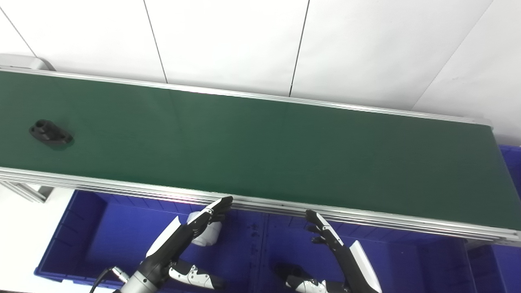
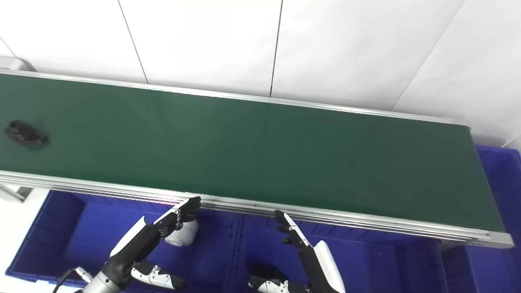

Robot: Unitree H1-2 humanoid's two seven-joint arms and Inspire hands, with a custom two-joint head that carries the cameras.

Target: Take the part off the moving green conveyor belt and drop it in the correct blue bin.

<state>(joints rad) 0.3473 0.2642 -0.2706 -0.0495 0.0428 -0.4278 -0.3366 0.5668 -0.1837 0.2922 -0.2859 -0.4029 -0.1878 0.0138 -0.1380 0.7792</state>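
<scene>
Green rubber conveyor belt [image 1: 260, 150] with silver aluminium side rails runs across my view from the far left corner to the right end, slanting a little down to the right. On it, close to the left end and about midway between the far rail and the near rail, lies the small black plastic part [image 1: 50, 133], a flat oval piece with a raised ring at one end. It is well apart from both my hands.

Below the near rail stand the blue plastic bins. The left blue bin [image 1: 81, 240] sits under the left half of the belt, and the middle blue bin [image 1: 407, 260] stands just beside it, their walls touching near the centre. A third blue bin [image 1: 511, 162] shows at the right end of the belt.

My left hand [image 1: 185, 234] hangs over the left bin, fingers stretched out straight and apart, tips just at the near rail, holding nothing. A white rounded piece [image 1: 207, 234] lies in that bin, partly hidden behind my fingers.

My right hand [image 1: 331, 240] is raised over the middle bin, likewise flat and spread wide, fingertips pointing up at the near rail, empty. A dark object [image 2: 264, 270] lies in the bin by my right wrist; I cannot tell what it is.
</scene>
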